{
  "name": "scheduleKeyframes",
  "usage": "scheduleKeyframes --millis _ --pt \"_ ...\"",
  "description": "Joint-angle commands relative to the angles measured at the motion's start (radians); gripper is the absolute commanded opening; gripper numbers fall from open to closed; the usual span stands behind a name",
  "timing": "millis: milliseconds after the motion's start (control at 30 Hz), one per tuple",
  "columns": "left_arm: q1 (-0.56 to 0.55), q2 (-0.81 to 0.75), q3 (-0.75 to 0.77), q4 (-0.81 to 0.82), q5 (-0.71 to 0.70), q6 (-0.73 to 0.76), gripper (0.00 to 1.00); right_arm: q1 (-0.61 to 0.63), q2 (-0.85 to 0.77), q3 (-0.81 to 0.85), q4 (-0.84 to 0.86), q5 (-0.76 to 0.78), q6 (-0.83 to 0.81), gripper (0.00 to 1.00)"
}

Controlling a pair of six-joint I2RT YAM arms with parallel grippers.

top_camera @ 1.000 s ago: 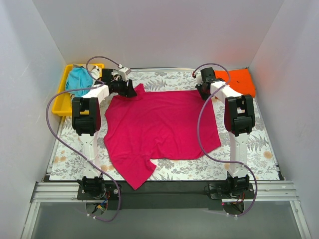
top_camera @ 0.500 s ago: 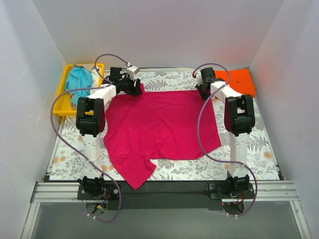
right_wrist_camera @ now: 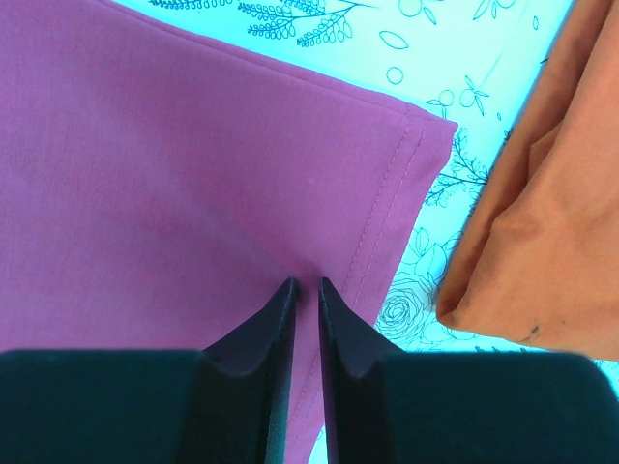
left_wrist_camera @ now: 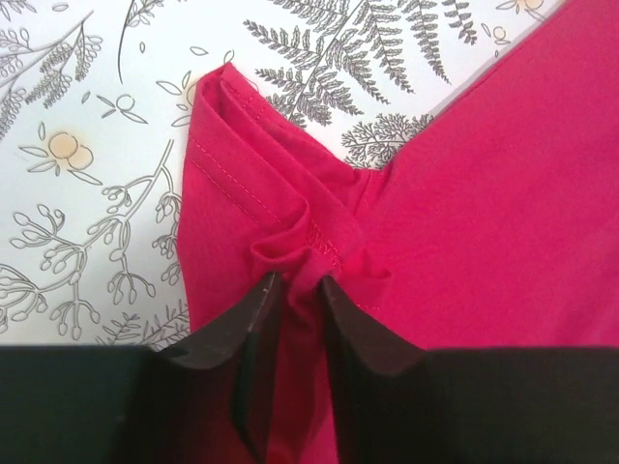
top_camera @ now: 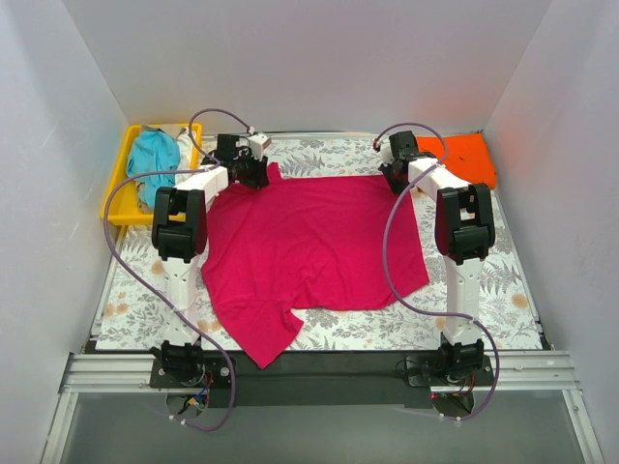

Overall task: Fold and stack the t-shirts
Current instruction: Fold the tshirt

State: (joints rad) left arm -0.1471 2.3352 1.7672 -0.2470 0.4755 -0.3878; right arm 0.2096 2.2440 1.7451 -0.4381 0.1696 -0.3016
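Magenta-pink t-shirt (top_camera: pixel 309 251), spread flat across the middle of the fern-printed table (top_camera: pixel 503 290), one lower corner lapping onto the dark near edge. Only the top view shows the surroundings. A folded orange t-shirt (top_camera: pixel 459 159) lies at the far right corner, and a yellow tray (top_camera: pixel 118 188) at far left holds a crumpled teal t-shirt (top_camera: pixel 155 155). The left wrist view adds detail. The left gripper (left_wrist_camera: pixel 300 280) is drawn narrow on a ruck of soft knit cloth where the stitched sleeve seam meets the body, and the sleeve is creased in loose folds. In the right wrist view the right gripper (right_wrist_camera: pixel 306 283) is closed to a thin slit pinching smooth cloth just inside the stitched hem of the shirt's corner. The orange cloth lies near, not touching.
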Motion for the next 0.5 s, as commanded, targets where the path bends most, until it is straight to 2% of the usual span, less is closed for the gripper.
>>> scheduleKeyframes --millis 0,33,67,267,467 --pt "-0.002 -0.025 0.037 -0.017 -0.005 0.010 0.14 -0.004 0.035 0.024 0.004 -0.002 0.005 0.19" --pt "-0.002 -0.031 0.040 -0.015 -0.006 0.007 0.02 -0.004 0.037 0.024 0.004 -0.002 0.002 0.19" --pt "-0.002 -0.045 0.046 -0.014 -0.009 0.000 0.00 -0.006 0.035 0.024 0.004 -0.001 0.002 0.19" --pt "0.024 -0.056 0.127 -0.023 -0.055 0.001 0.00 -0.004 0.039 0.028 0.002 0.008 -0.004 0.18" --pt "0.076 0.030 0.265 -0.049 -0.084 0.007 0.01 -0.004 0.034 0.024 0.001 0.007 -0.001 0.18"
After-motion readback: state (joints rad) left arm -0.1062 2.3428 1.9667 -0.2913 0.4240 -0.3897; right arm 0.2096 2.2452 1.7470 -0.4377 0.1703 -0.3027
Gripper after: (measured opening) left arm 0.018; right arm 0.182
